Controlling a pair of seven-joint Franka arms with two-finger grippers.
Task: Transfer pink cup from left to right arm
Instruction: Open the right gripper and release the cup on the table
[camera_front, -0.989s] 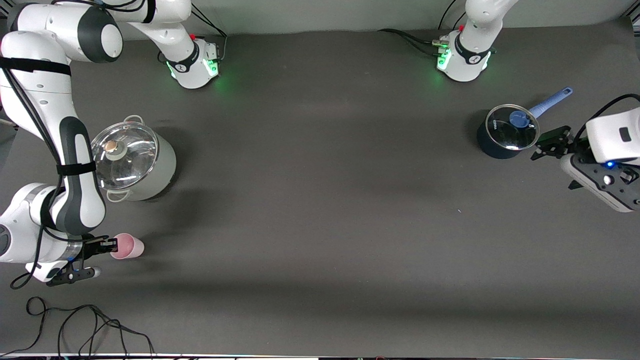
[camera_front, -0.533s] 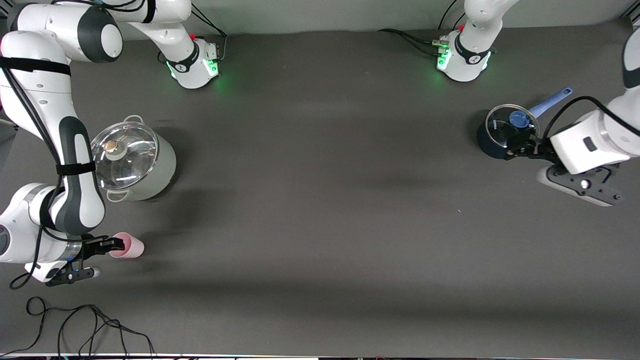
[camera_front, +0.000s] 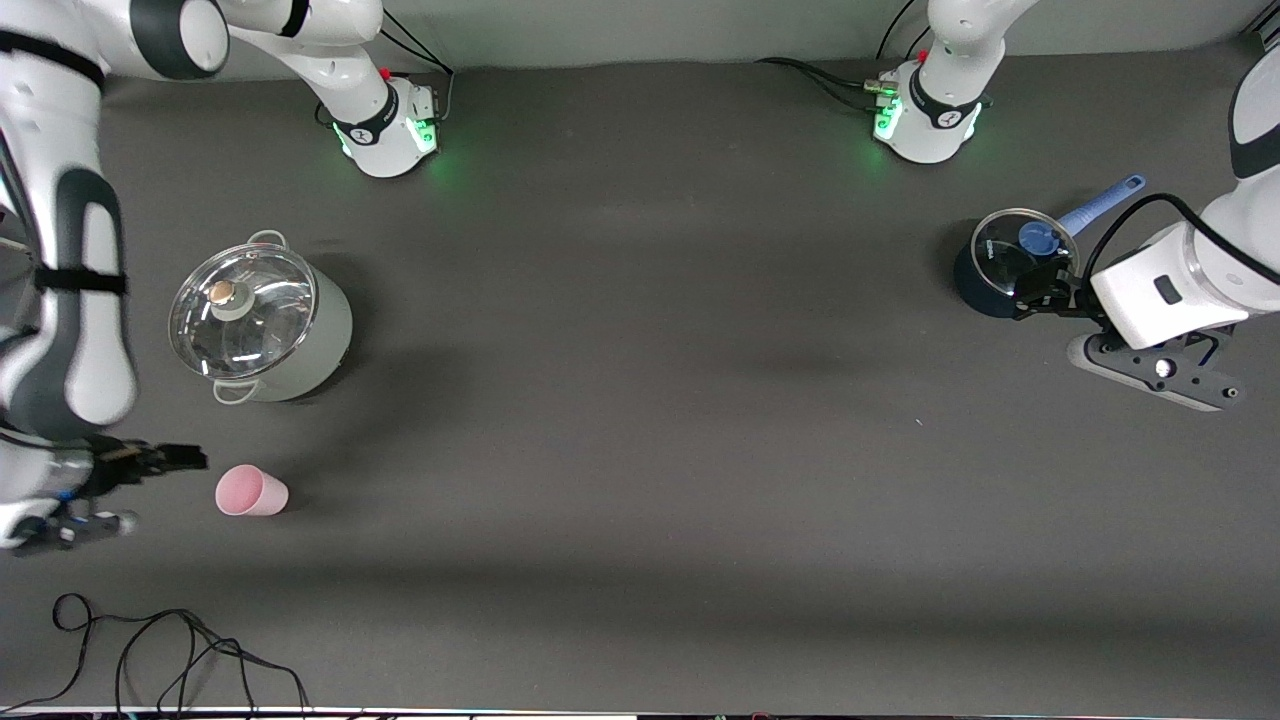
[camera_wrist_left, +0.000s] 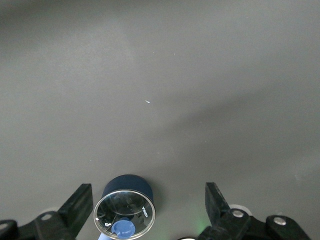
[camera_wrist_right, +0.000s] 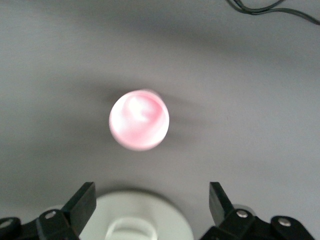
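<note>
Front view puts the pink cup (camera_front: 250, 491) standing free on the desk (camera_front: 640, 420) at about eight o'clock, at the right arm's end and nearer to the camera than the lidded steel pot (camera_front: 258, 322), which sits at about nine o'clock. Nothing touches the cup. Judging by where it stands, the handover itself looks done: the cup is on the right arm's ground and out of both grips, so little seems left beyond the arms drawing clear. The right arm (camera_front: 70, 330) hangs down along the desk's nine-o'clock edge with its wrist bent low. The right jaws are released and empty, over the desk just beside the cup but apart from it. The right wrist view confirms this, looking down on the cup (camera_wrist_right: 139, 120) with both fingers spread wide and nothing between them. The left arm (camera_front: 1165, 290) waits at about three o'clock, reaching in from the desk's edge. The left jaws are also released and holding nothing, over the rim of the blue saucepan (camera_front: 1010, 262). The left wrist view shows that saucepan (camera_wrist_left: 125, 212) with its glass lid between the open fingers, well below them. A loose black cable (camera_front: 150, 650) lies at about seven o'clock, nearer to the camera than the cup and clear of it.
</note>
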